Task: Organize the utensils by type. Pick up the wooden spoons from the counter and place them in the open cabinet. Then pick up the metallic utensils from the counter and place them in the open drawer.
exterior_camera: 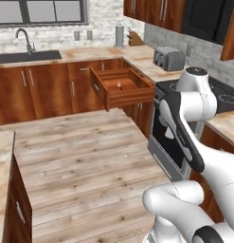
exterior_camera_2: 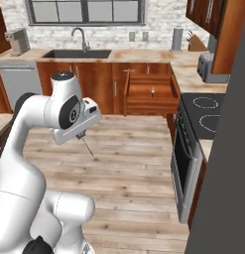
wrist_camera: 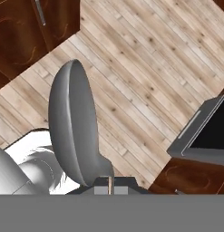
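Observation:
My gripper (exterior_camera_2: 82, 135) hangs over the wooden floor, well short of the drawer, and is shut on the metallic teaspoon (exterior_camera_2: 88, 146), which dangles thin below it. In the hand view the spoon's silver bowl (wrist_camera: 72, 122) looms large above my gripper (wrist_camera: 111, 184), whose tips pinch the handle. The reddish-brown drawer (exterior_camera: 130, 96) (exterior_camera_2: 151, 105) stands pulled out from under the marbled beige counter (exterior_camera: 90, 52) (exterior_camera_2: 144, 53). A small pale utensil (exterior_camera: 119, 84) (exterior_camera_2: 153, 91) lies inside it, too small to identify. The wooden spoons are out of view.
A black stovetop (exterior_camera_2: 208, 111) and oven front (exterior_camera: 168, 154) stand to the right of the drawer. A sink (exterior_camera_2: 77, 53) and a toaster (exterior_camera: 168, 57) sit on the counter. Upper cabinets (exterior_camera: 156, 12) hang above the corner.

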You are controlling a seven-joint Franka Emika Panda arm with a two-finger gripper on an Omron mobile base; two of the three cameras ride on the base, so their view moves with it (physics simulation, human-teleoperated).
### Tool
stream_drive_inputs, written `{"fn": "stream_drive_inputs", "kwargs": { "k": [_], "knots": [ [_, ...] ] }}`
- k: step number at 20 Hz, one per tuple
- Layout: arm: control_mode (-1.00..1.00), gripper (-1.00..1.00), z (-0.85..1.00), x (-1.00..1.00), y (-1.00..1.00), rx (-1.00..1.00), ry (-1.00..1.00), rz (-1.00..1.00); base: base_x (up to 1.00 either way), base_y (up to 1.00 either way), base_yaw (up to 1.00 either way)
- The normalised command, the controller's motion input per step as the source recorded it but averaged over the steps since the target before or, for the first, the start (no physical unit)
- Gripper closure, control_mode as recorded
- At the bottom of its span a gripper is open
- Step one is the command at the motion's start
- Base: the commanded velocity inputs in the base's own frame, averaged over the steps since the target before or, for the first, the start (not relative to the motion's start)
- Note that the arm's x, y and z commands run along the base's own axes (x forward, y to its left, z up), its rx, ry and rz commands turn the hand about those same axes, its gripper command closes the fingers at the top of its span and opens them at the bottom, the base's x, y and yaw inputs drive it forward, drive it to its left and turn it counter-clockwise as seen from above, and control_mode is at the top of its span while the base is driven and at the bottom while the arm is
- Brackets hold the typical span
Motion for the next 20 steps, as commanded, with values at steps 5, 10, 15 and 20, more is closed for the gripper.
{"fn": "stream_drive_inputs", "kwargs": {
  "k": [5,10,15,20],
  "knots": [
    [1.00,1.00,0.00,0.00,0.00,0.00,0.00,0.00,0.82,0.01,0.00],
    [1.00,1.00,0.00,0.00,0.00,0.00,0.00,0.00,0.90,0.01,0.00],
    [1.00,1.00,0.00,0.00,0.00,0.00,0.00,0.00,0.75,0.00,-0.03],
    [1.00,1.00,0.00,0.00,0.00,0.00,0.00,0.00,0.65,-0.03,-0.04]
  ]
}}
